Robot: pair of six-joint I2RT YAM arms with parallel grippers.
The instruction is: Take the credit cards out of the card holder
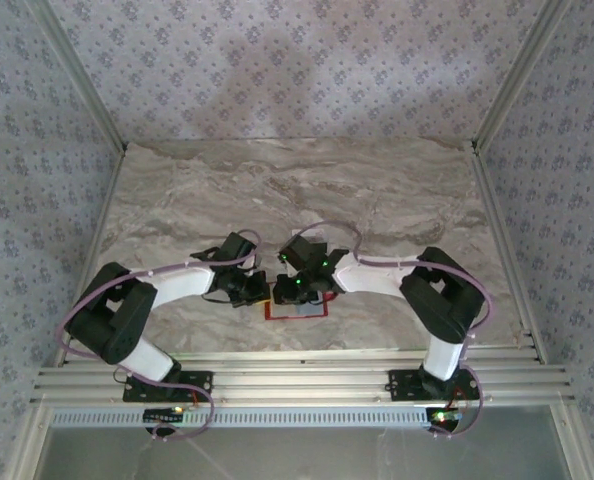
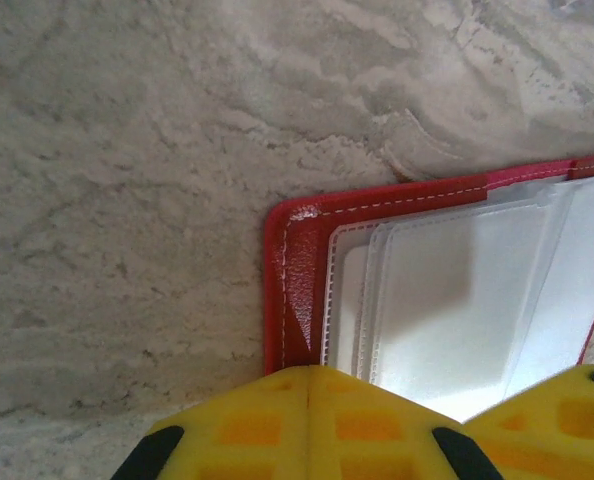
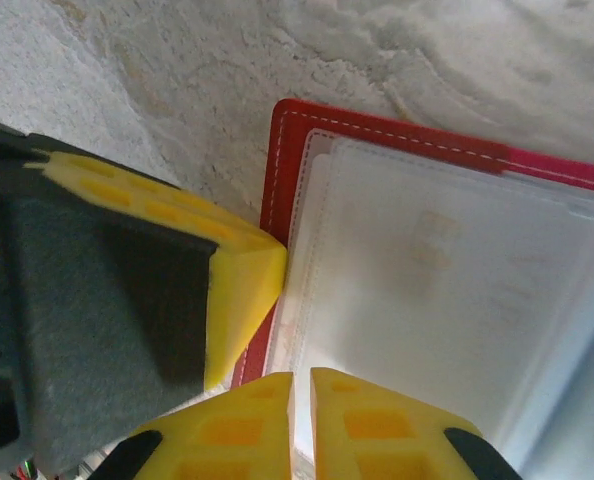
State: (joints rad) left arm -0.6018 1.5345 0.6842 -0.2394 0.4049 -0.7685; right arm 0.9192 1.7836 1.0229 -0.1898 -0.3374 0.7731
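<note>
The red card holder [image 1: 303, 312] lies open on the marble table between both grippers. Its red border [image 2: 297, 260] frames a stack of pale clear sleeves [image 2: 447, 290]. A credit card [image 3: 447, 270] shows faintly through the top sleeve, with a dim chip mark. My left gripper [image 2: 309, 372] is shut, and its yellow tip [image 3: 269, 262] rests on the holder's red left edge [image 3: 287, 160]. My right gripper [image 3: 302, 380] is open a thin slit above the near pale edge of the sleeve stack. Whether a card is in that slit is hidden.
The table [image 1: 297, 190] is marble-patterned, with patterned walls on three sides and metal rails along the near edge [image 1: 297, 385]. The two grippers [image 1: 249, 290] [image 1: 287, 290] stand almost touching over the holder's left end.
</note>
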